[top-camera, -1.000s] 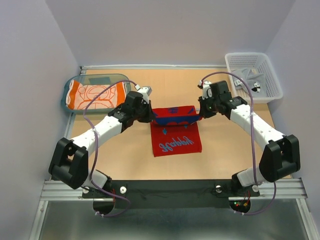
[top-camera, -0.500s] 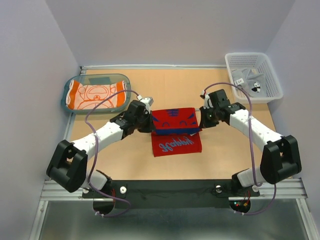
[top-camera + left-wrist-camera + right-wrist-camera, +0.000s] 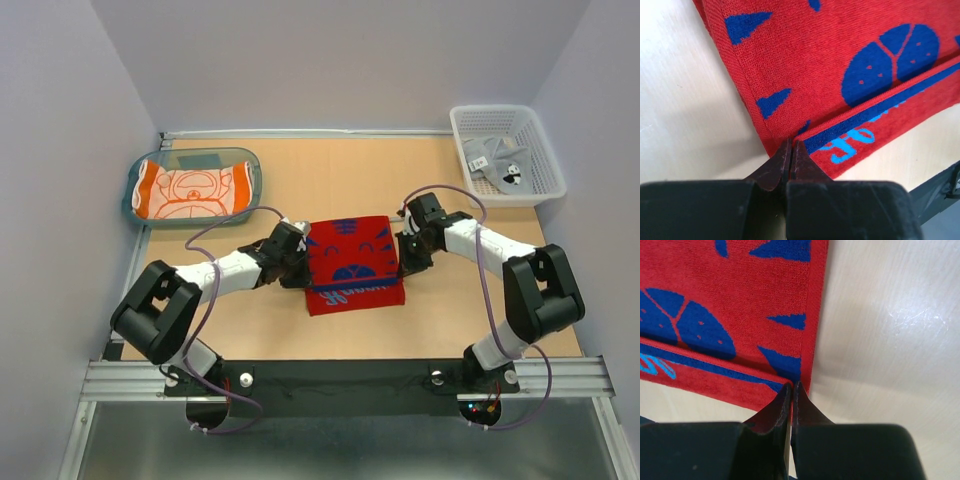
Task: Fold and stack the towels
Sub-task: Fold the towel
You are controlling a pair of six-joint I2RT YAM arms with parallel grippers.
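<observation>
The red towel with blue marks [image 3: 352,262] lies on the table centre, folded over itself, with the upper layer's edge close to the near edge. My left gripper [image 3: 301,262] is shut on the upper layer's near left corner [image 3: 791,145], low at the table. My right gripper [image 3: 402,256] is shut on the near right corner [image 3: 791,387]. The red towel fills most of the left wrist view [image 3: 830,65] and the left half of the right wrist view [image 3: 740,300]. The orange towel [image 3: 190,190] lies flat in the teal tray. The grey panda towel [image 3: 497,160] lies crumpled in the white basket.
The teal tray [image 3: 131,190] stands at the back left by the side wall. The white mesh basket [image 3: 540,150] stands at the back right. A black rail [image 3: 340,378] runs along the near table edge.
Both grippers have carried the towel's far edge over and down towards the near edge, so the fold now covers most of the lower layer. Both arms have lowered.
</observation>
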